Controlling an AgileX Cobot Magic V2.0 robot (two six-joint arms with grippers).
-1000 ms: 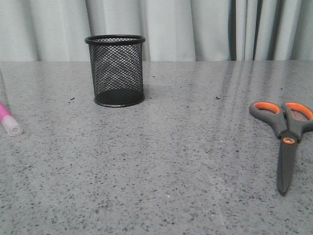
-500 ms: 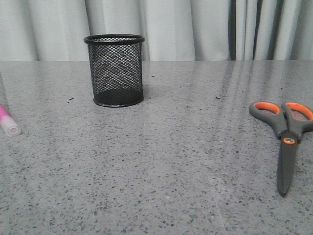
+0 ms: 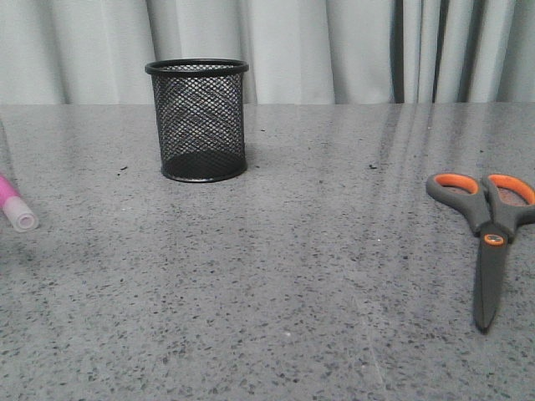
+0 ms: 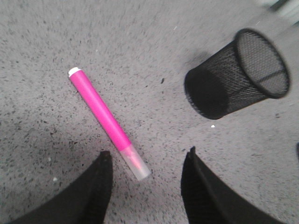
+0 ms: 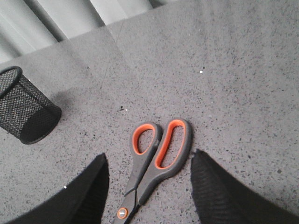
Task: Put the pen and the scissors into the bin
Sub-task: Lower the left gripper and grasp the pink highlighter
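Front view: the bin [image 3: 197,119] is standing upright on the grey speckled desk [image 3: 276,276], toward the far left side, in front of a pale curtain [image 3: 334,46]. The pen [image 3: 14,205] is lying at the left edge of the desk, only its pink body and pale capped end showing in frame, well apart from the bin. The scissors [image 3: 489,242] are lying flat at the right side, orange-lined handles pointing away from the robot, closed blades pointing toward it. No arm is showing in this view.

Left wrist view: the left gripper [image 4: 147,161] is hovering over the desk with its fingers [image 4: 100,186] spread apart and holding nothing. The pen [image 4: 106,121] is lying flat, its clear-capped end sitting between the two fingertips without touching either. The bin [image 4: 236,72] is standing apart from the pen.

Right wrist view: the right gripper [image 5: 148,163] is hovering with its fingers [image 5: 212,191] spread wide and empty. The handles of the scissors [image 5: 156,161] are lying between the fingertips. The bin [image 5: 25,109] is sitting well apart.
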